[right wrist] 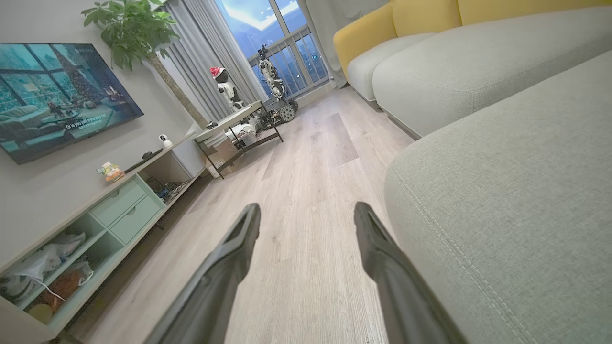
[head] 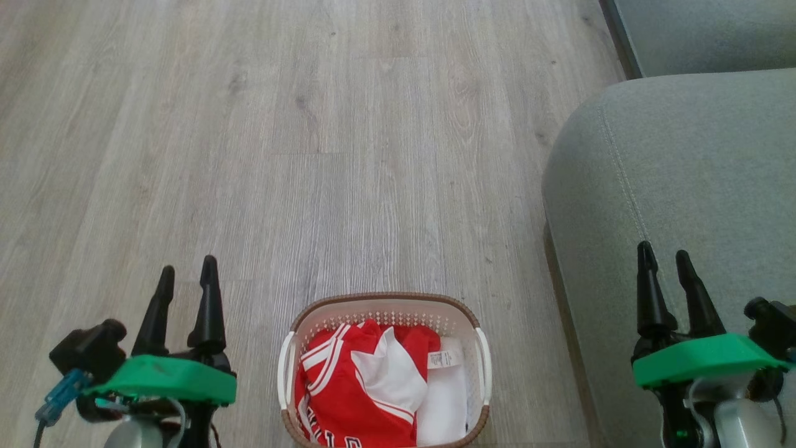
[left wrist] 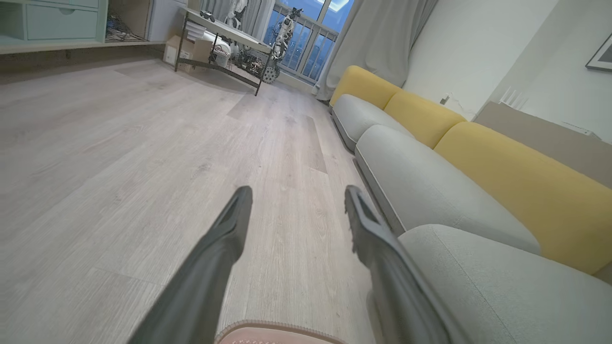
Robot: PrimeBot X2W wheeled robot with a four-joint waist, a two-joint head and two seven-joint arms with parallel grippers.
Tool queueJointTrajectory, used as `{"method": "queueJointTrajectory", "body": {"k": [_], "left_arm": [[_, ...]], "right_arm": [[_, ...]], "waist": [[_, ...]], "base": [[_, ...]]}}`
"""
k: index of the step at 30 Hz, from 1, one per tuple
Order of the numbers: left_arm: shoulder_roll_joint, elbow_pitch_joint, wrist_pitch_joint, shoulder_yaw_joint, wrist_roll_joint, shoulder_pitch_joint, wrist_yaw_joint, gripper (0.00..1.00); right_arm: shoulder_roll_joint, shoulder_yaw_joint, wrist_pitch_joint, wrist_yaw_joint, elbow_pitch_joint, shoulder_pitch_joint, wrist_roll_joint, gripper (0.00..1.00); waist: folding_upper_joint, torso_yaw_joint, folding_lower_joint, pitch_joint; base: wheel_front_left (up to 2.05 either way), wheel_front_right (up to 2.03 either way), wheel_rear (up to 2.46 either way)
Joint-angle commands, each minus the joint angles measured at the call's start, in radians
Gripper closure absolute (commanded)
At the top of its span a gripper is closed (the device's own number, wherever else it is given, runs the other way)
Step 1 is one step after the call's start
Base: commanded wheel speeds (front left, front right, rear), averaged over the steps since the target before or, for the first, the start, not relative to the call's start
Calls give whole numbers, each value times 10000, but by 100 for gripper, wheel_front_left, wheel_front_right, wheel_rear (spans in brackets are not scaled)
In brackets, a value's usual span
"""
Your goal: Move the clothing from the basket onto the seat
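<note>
Lying in the basket (head: 385, 297), head view, red clothing (head: 348, 379); left end effector (head: 188, 264) and right end effector (head: 663, 249) apart

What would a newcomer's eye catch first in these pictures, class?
The red clothing bunched in the cream basket at the head view's bottom centre stands out against the pale wood floor. The grey-green seat bulks at right, and the open left claw and right claw rise at the lower corners.

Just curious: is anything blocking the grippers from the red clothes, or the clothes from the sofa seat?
Nothing visible. The clothes lie uncovered in the basket between the left gripper and right gripper; only bare floor separates basket and seat.
</note>
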Motion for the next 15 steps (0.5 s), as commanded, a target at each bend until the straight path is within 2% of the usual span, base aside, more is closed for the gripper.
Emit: {"method": "queueJointTrajectory", "body": {"k": [1, 15], "left_arm": [[165, -484, -172, 183, 455, -360, 37, 0], [176, -725, -553, 85, 1996, -344, 93, 0]], "right_arm": [[-117, 185, -203, -1, -426, -255, -453, 0], [-123, 320, -587, -1, -498, -262, -1996, 0]], "waist": [[-1, 4, 0, -2], [-1, 27, 0, -13]], "base": [[0, 0, 0], [0, 0, 0]]}}
